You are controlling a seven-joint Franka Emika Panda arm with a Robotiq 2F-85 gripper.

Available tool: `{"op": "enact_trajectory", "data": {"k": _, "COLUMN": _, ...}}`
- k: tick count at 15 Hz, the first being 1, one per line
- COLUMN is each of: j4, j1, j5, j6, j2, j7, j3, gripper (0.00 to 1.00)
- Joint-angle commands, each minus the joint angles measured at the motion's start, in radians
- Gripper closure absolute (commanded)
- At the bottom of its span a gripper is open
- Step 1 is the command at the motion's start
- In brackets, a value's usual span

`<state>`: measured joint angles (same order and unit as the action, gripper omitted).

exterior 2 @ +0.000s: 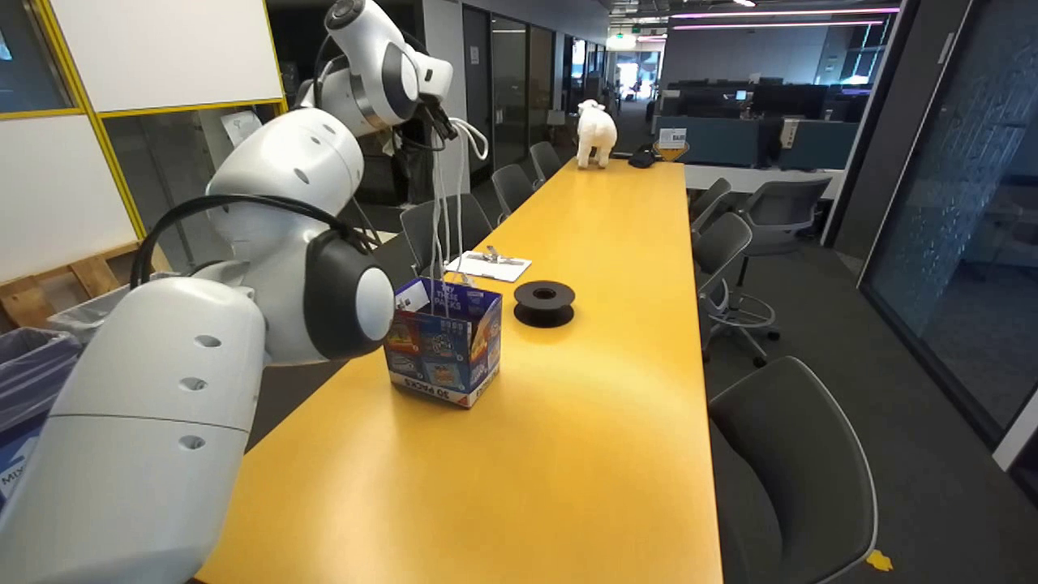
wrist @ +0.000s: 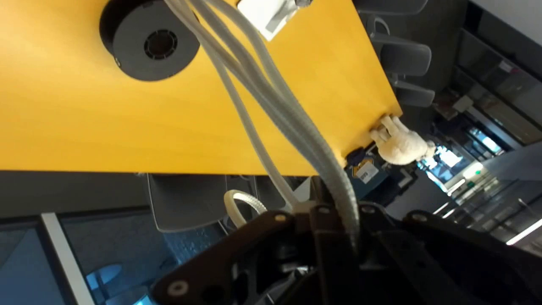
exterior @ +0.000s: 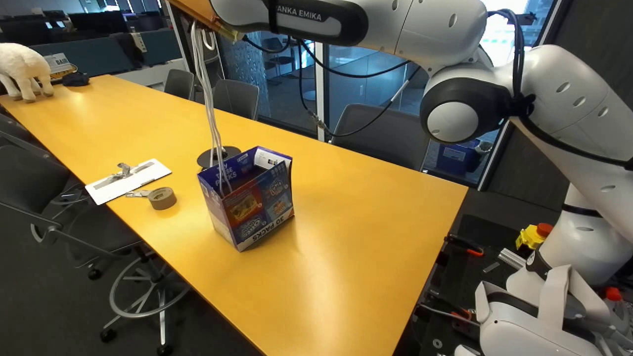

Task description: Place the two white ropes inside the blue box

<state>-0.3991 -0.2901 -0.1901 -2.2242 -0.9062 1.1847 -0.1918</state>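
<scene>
Pinching the white ropes [wrist: 322, 154] in its closed fingers, my gripper [wrist: 332, 207] hangs high over the table [exterior: 346, 237], with a loop of rope jutting out beside it. From my grip the strands run down, and in both exterior views their lower lengths reach inside the blue box [exterior: 262, 210]; how the strands divide between two ropes I cannot tell. The box stands open-topped on the table. Near it I see a black spool [exterior 2: 544, 307], a brown tape roll [exterior: 162, 198] and a clipboard [exterior: 129, 182]; a white plush sheep [exterior 2: 596, 134] stands at the far end.
</scene>
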Motion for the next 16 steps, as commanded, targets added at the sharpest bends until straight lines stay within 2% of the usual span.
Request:
{"op": "enact_trajectory", "data": {"k": 1, "j4": 0.001, "j1": -0.046, "j5": -0.113, "j6": 0.027, "j2": 0.059, "j7": 0.097, "j3": -0.094, "gripper": 0.95}}
{"op": "enact_trajectory", "data": {"k": 8, "j4": 0.003, "j1": -0.1, "j5": -0.257, "j6": 0.081, "j2": 0.132, "j7": 0.192, "j3": -0.176, "gripper": 0.95}}
{"op": "enact_trajectory", "data": {"k": 16, "j4": 0.005, "j1": -0.107, "j5": -0.359, "j6": 0.07, "j2": 0.181, "j7": 0.318, "j3": -0.228, "gripper": 0.95}}
